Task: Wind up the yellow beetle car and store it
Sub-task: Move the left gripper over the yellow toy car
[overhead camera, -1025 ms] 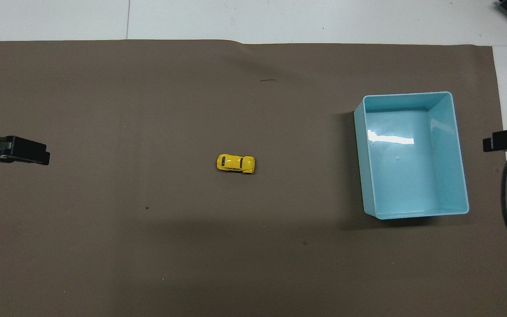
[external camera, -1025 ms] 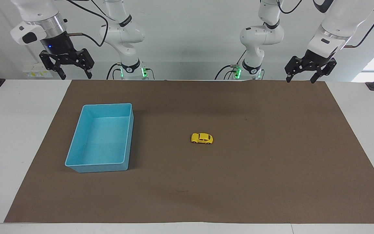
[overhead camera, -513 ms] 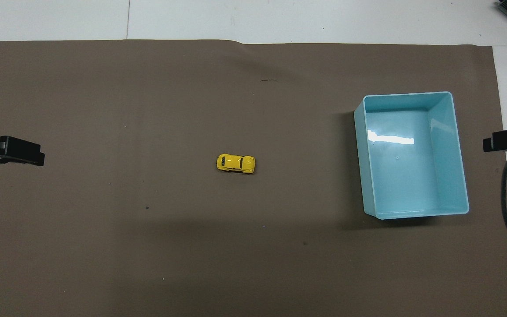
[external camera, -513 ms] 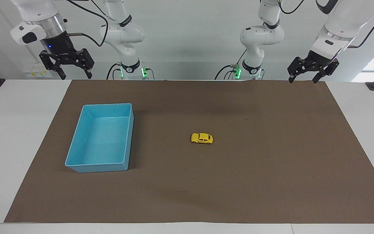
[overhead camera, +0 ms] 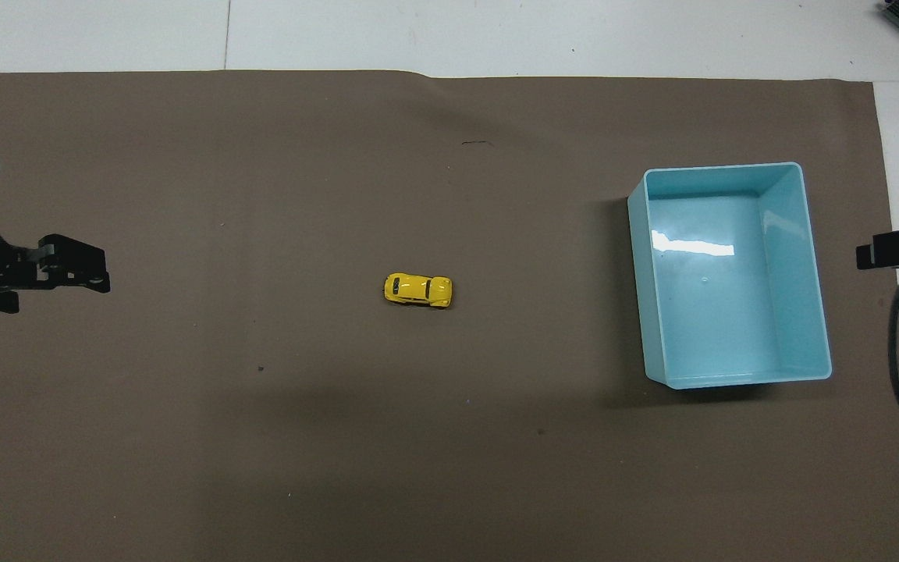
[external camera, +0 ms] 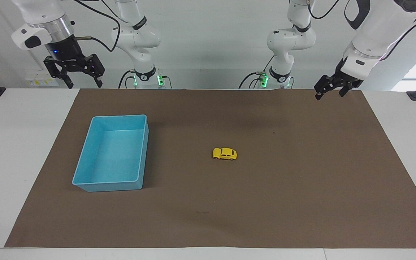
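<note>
Overhead view, blue bin (overhead camera: 789, 234) empty, yellow beetle car (overhead camera: 417, 289) outside

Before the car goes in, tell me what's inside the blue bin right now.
Nothing: the blue bin shows only its bare floor, with no part hidden. The yellow beetle car sits on the brown mat.

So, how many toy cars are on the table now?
1. The yellow car stands alone on the brown mat, beside the blue bin, toward the left arm's end. None hidden, it seems.

Bright even light, sharp focus; soft shadows on brown mat (external camera: 302, 173), glare inside blue bin (overhead camera: 691, 247)
</note>
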